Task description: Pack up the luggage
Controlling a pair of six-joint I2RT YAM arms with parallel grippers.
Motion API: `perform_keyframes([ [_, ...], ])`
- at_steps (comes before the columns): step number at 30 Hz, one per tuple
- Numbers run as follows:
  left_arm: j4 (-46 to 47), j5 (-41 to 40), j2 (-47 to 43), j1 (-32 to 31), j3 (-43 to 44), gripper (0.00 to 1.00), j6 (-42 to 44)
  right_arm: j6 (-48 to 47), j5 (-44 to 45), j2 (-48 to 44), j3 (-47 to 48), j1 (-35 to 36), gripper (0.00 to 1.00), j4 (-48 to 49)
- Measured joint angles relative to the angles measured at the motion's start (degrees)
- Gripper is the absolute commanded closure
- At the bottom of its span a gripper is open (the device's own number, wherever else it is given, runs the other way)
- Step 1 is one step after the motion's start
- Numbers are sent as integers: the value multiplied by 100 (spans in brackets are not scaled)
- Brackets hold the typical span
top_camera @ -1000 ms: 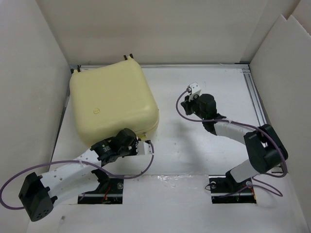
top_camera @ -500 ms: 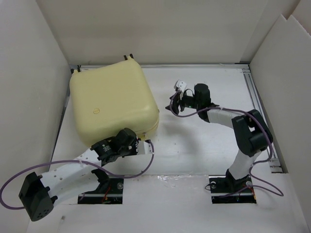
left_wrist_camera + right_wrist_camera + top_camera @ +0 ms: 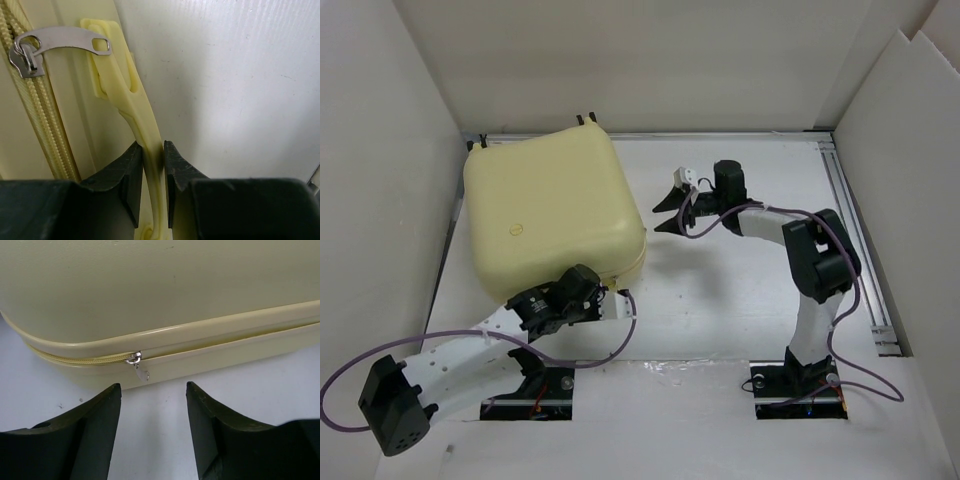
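Top view: closed suitcase [image 3: 555, 215] lying flat, left gripper [image 3: 612, 293] at its near corner, right gripper [image 3: 662, 215] just beside its side; left wrist: fingers pinching the side handle [image 3: 125, 95], probably to steady it; right wrist: fingers spread, zipper pull [image 3: 136, 362] ahead between them, likely the next grasp.

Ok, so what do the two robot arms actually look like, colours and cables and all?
The left arm and right arm have white links between chunky black joint housings, each trailing a thin purple cable. The left gripper and right gripper have dark, matte, wedge-shaped fingers.
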Motion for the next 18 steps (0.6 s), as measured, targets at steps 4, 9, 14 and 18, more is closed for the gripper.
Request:
perform_keyframes([
  [4, -39, -63, 223, 0, 144, 100, -17, -68, -138, 136, 7, 109, 42, -44],
  [9, -85, -109, 413, 0, 260, 100, -44, -109, -125, 503, 136, 361, 42, -199],
  [14, -96, -111, 444, -9, 275, 100, -50, -127, -28, 809, 337, 442, 45, -354],
  [18, -103, -114, 431, -11, 278, 100, -70, -127, 59, 826, 402, 448, 45, -358],
])
